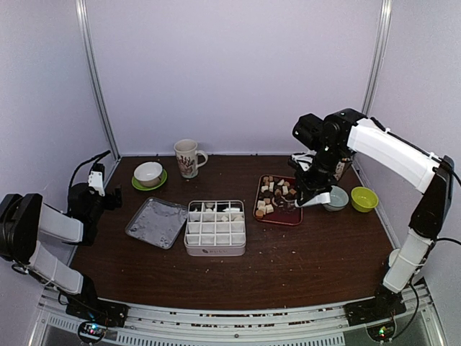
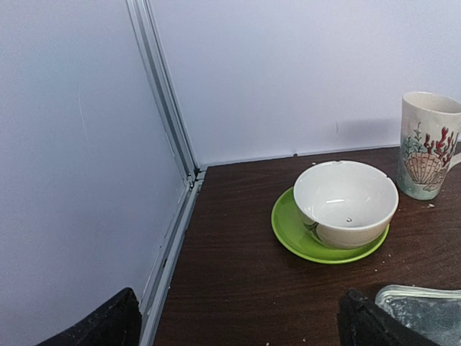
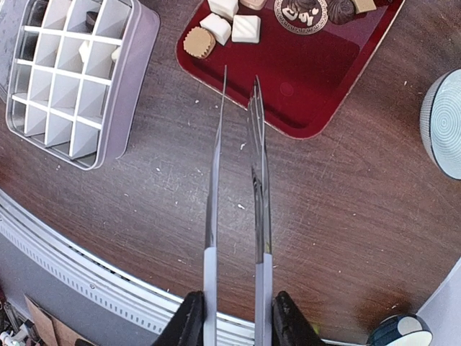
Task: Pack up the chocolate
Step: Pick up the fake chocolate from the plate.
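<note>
Top external view: chocolate (image 1: 272, 193) on a red tray (image 1: 279, 220), right of the divided box (image 1: 215, 249).
Pieces lie mostly at the tray's far end; a few sit in the box's far compartments. Right gripper (image 1: 315, 189) above the tray, clamped on white-handled tongs (image 3: 258, 180), blades nearly together, nothing between the tips. Left gripper (image 2: 238, 324) at the table's left edge, jaws spread wide, empty, facing a white bowl (image 2: 346, 202) on a green saucer (image 2: 288, 232).

Our black right gripper (image 3: 236, 321) around slim white-handled metal tongs (image 3: 213, 194), tips at the dark red rectangular tray (image 3: 310, 79)'s edge.
</note>
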Motion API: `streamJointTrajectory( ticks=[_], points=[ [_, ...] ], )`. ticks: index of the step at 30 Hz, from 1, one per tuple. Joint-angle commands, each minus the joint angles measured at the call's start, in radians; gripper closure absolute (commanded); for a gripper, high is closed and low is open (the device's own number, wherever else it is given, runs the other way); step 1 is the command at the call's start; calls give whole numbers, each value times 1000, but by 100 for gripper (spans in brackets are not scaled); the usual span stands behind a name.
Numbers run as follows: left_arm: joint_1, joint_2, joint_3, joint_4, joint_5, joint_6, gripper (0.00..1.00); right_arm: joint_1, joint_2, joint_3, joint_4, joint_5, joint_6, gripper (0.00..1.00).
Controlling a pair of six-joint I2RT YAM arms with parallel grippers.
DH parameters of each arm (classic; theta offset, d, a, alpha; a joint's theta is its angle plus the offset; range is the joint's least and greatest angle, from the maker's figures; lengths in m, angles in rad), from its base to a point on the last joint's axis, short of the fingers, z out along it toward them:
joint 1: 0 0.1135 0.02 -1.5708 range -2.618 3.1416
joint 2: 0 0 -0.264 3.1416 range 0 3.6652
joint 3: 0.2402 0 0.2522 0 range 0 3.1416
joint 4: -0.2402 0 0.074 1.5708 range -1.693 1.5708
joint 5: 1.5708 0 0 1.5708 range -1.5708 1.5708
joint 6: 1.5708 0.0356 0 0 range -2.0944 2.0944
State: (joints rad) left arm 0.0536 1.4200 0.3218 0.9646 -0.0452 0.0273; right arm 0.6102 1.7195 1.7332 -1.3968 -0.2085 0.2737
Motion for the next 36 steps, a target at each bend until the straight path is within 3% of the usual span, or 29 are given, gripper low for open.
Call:
streamJointTrajectory(
  ticks=[1, 5, 21, 36],
  points=[
    [7, 5, 19, 26, 4, 2, 2, -4, 48, 62, -48, 7, 24, 68],
    [8, 5, 20, 26, 3, 2, 2, -5, 130, 175, -89, 3, 26, 68],
    [8, 4, 19, 26, -2, 0, 2, -19, 273, 272, -35, 33, 33, 65],
    [8, 4, 19, 25, -1, 0, 2, -27, 327, 273, -32, 52, 0, 64]
  ],
)
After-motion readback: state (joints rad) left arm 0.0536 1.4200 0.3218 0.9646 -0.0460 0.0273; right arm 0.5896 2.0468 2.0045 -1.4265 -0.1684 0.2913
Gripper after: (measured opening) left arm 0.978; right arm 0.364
